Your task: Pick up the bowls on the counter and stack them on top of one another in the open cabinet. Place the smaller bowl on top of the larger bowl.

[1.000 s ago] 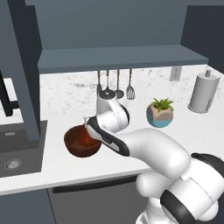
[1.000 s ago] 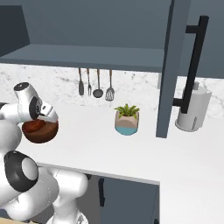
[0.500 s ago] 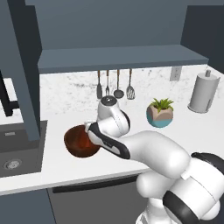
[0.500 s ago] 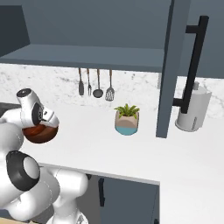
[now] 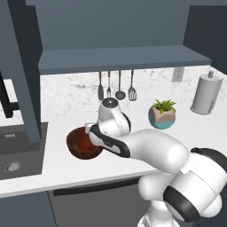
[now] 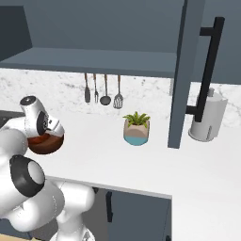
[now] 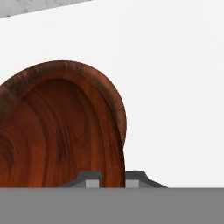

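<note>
The step in hand looks like the pick-up of a bowl: the gripper (image 7: 113, 176) is pinched on the rim of a wooden bowl (image 5: 82, 142), one finger inside the wall and one outside, as the hand view shows at its lower edge. In the left base view the bowl sits at the left part of the tabletop (image 5: 57, 162), just right of the dark sink (image 5: 17, 150), with the white arm's wrist against its right rim; whether it is lifted clear of the tabletop or resting on it cannot be told. This is the smaller of the two bowls, nested in the second, larger one. Its inside is a glossy reddish-brown with clear grain, its rim thin and reddish-brown too, its outer wall rounded. The next move, by judgement, calls for raising the bowl straight up, keeping it level so the thin rim grip does not let it swing, then carrying it up and back to the shelf floor of the open cabinet (image 5: 119, 60) above the hanging utensils (image 5: 116, 86). The shelf edge juts forward, so the bowl must clear it before going in. The plant pot (image 5: 162, 116) and paper towel roll (image 5: 205, 93) stand well to the right, out of the way.
</note>
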Robot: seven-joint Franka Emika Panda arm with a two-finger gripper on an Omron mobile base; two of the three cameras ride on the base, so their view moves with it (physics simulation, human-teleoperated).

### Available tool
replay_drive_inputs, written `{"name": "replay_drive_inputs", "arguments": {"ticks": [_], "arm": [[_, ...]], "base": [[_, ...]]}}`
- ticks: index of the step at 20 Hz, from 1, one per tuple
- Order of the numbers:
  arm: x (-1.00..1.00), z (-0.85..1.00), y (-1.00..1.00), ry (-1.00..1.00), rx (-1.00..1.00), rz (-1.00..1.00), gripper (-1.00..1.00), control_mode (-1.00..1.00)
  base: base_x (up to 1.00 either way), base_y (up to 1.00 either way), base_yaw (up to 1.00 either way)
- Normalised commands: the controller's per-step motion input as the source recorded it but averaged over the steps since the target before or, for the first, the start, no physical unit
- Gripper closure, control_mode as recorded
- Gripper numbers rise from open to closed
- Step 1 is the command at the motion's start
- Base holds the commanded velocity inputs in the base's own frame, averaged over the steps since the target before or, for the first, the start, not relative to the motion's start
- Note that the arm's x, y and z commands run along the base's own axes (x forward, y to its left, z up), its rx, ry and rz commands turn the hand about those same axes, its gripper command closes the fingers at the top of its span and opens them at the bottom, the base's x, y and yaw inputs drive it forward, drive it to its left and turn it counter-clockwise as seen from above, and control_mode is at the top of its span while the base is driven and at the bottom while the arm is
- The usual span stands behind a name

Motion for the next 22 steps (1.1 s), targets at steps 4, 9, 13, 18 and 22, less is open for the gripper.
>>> {"name": "replay_drive_inputs", "arguments": {"ticks": [4,9,13,18,22], "arm": [[0.04,-0.02,0.00,0.00,0.02,-0.01,1.00,-1.00],[0.06,-0.32,0.00,0.00,0.00,-0.02,1.00,-1.00],[0.14,-0.28,0.00,0.00,0.00,-0.03,1.00,-1.00],[0.04,-0.03,0.00,-0.01,0.00,-0.01,1.00,-1.00],[0.00,0.00,0.00,0.00,0.00,0.00,-1.00,-1.00]], "base": [[0.00,0.00,0.00],[0.00,0.00,0.00],[0.00,0.00,0.00],[0.00,0.00,0.00],[0.00,0.00,0.00]]}}
